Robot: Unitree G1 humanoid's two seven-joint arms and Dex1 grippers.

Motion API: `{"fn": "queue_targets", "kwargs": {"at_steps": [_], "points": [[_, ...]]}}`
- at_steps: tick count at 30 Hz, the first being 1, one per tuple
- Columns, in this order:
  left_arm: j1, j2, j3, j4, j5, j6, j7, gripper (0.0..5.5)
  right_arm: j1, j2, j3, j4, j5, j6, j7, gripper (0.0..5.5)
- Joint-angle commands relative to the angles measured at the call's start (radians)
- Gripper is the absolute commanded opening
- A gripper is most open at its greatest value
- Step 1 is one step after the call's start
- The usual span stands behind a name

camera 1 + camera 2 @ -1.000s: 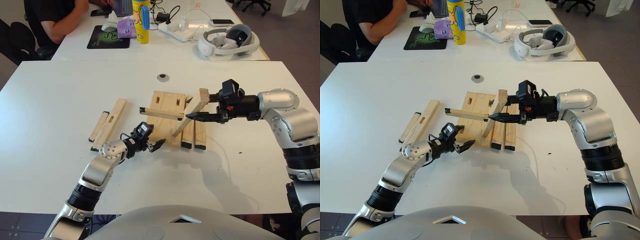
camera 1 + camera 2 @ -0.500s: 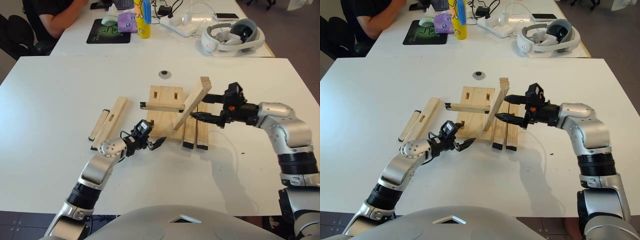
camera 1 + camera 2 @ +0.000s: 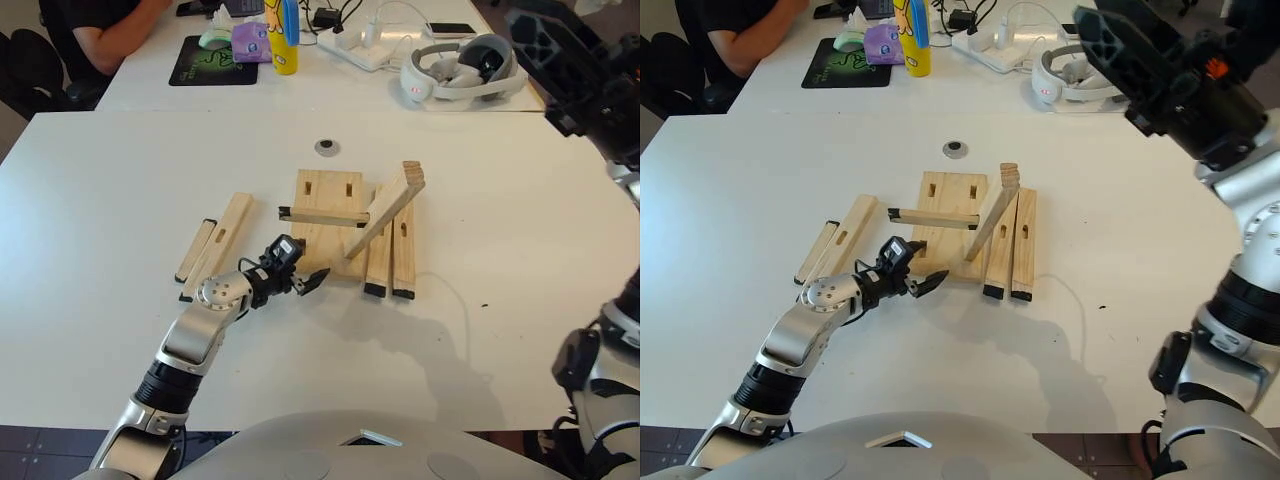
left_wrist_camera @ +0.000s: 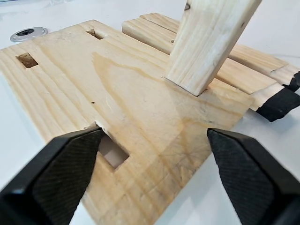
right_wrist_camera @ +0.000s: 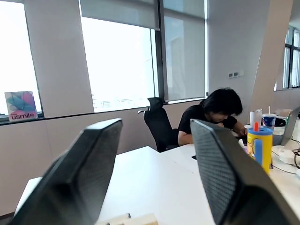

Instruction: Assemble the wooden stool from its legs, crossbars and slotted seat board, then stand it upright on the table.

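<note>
Nearest to me, my left gripper [image 3: 312, 278] is low over the table [image 3: 100, 200], right at the near edge of the slotted seat board [image 3: 325, 240]. Its fingers [image 4: 56, 173] are spread wide and grasp nothing; one sits on each side of the board's near edge, and an open slot [image 4: 112, 152] lies just beside the left one. I cannot tell whether the fingertips touch the wood.

The seat board lies flat on the table. One leg [image 3: 385, 215] stands in the board's near right corner, tilted, its top leaning away and to the right. A crossbar [image 3: 322, 214] runs level above the board, reaching left from that leg (whether it is seated in the leg I cannot tell).

Just right of the board, two more legs [image 3: 392, 255] lie flat side by side, touching each other, dark caps toward me. Left of the board and apart from it, a slotted leg [image 3: 222, 238] lies flat, with a shorter crossbar [image 3: 196, 250] just beside it on its outer side.

Farther out, a round grommet [image 3: 326, 148] sits in the tabletop beyond the board.

My right gripper [image 5: 154, 173] is raised high, well clear of the stool parts, its fingers [image 5: 79, 178] parted with nothing between them.

On the far table are a white headset [image 3: 460, 70] and a yellow bottle [image 3: 285, 35].
</note>
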Motion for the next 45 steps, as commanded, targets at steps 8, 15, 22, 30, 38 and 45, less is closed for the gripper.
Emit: {"fn": "queue_targets", "kwargs": {"at_steps": [8,15,22,30,38,45], "points": [[0.039,0.003,-0.016,0.037,0.033,0.076,0.034,4.16,0.067,0.14,0.178,-0.058,-0.137,-0.083,-0.081,0.87],[0.041,-0.002,-0.014,0.038,0.025,0.08,0.037,3.5,-0.062,0.163,0.102,-0.072,0.017,-0.07,-0.163,0.0],[0.028,-0.004,-0.018,0.044,0.024,0.083,0.032,3.5,0.156,0.173,0.33,-0.114,-0.141,-0.053,-0.183,0.0],[0.026,0.004,-0.023,0.053,0.026,0.09,0.024,3.5,0.027,0.192,0.263,-0.062,-0.204,-0.184,-0.192,0.0],[0.032,0.006,-0.02,0.056,0.025,0.092,0.02,3.5,-0.094,0.173,0.092,-0.105,0.162,-0.113,-0.278,0.0],[0.005,0.015,-0.023,0.062,0.024,0.095,-0.002,3.5,0.245,0.208,0.363,-0.023,-0.2,-0.125,-0.321,0.0]]}}
